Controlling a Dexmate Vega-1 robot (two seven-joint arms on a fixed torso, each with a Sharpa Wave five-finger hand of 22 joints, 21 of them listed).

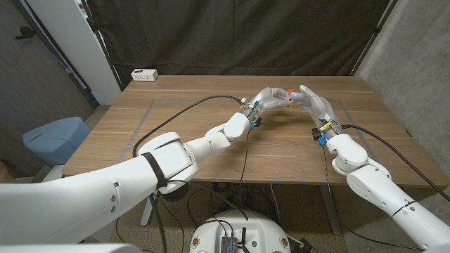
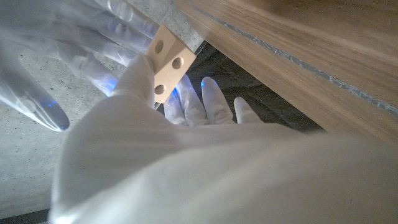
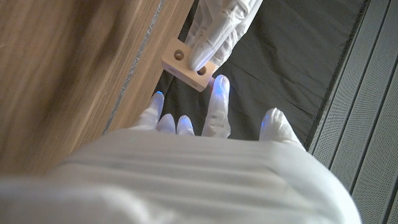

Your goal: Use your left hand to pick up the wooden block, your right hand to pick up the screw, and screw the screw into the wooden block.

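No text, label, brand, number or sign can be read in any view. The small white box (image 1: 144, 74) at the table's (image 1: 211, 147) far left corner carries a few dark marks, possibly sockets or print, too small to make out. The wooden block (image 2: 166, 67) shows round holes on its face and no lettering.
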